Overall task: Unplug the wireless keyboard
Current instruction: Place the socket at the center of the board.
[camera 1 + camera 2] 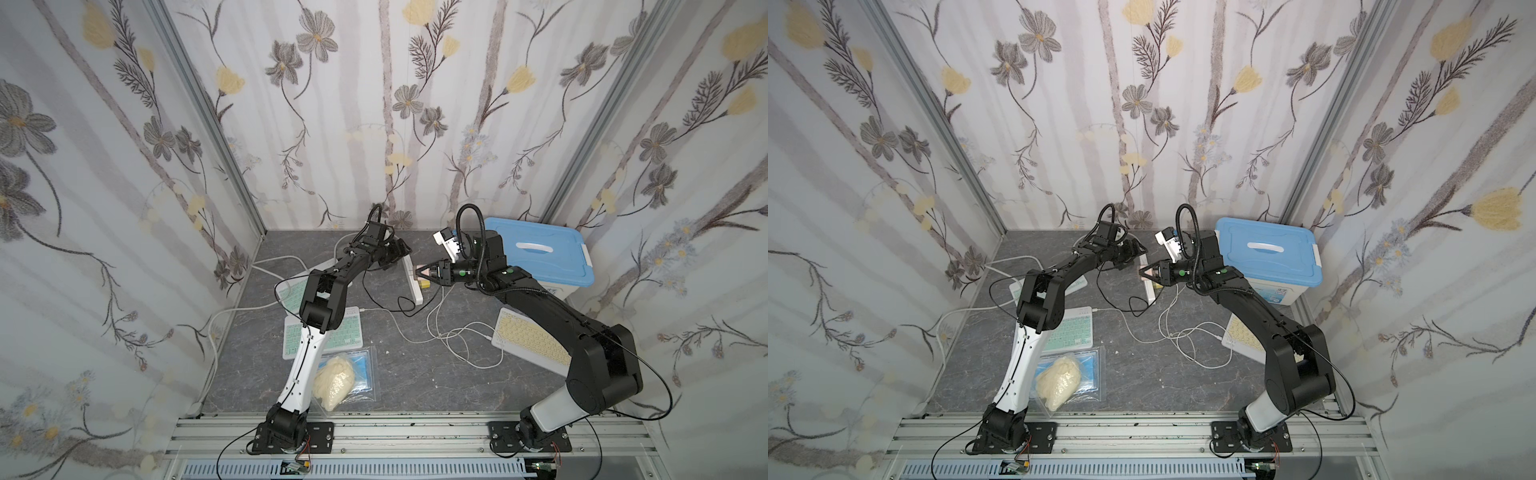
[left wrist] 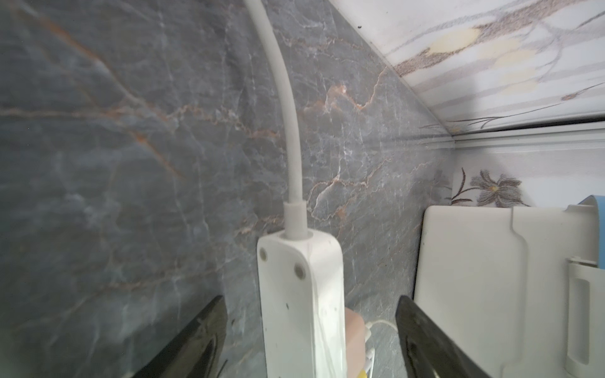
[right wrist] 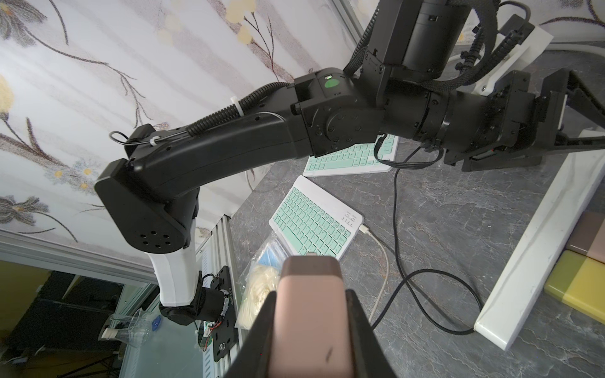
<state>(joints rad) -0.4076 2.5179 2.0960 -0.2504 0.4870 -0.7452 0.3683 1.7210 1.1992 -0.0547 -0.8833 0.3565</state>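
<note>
A white power strip [image 1: 412, 279] stands on its edge at the back of the table. My left gripper [image 2: 311, 302] is open, one finger on each side of the strip's cord end, touching nothing. My right gripper [image 3: 311, 294] is shut on a pink charger [image 3: 309, 327] held well above the strip [image 3: 530, 255]. Another pink charger [image 3: 587, 237] and a yellow one [image 3: 576, 284] sit in the strip's face. A mint-green keyboard [image 1: 332, 338] lies under my left arm, a white cable [image 1: 392, 326] plugged into its edge. A second mint keyboard [image 3: 352, 158] lies behind it.
A yellow-keyed keyboard [image 1: 525, 338] with its own white cable lies under my right arm. A blue-lidded box [image 1: 540, 253] stands at the back right. A bag of cream stuff [image 1: 334, 382] and a blue packet [image 1: 362, 368] lie near the front. A black cable [image 1: 401, 305] loops mid-table.
</note>
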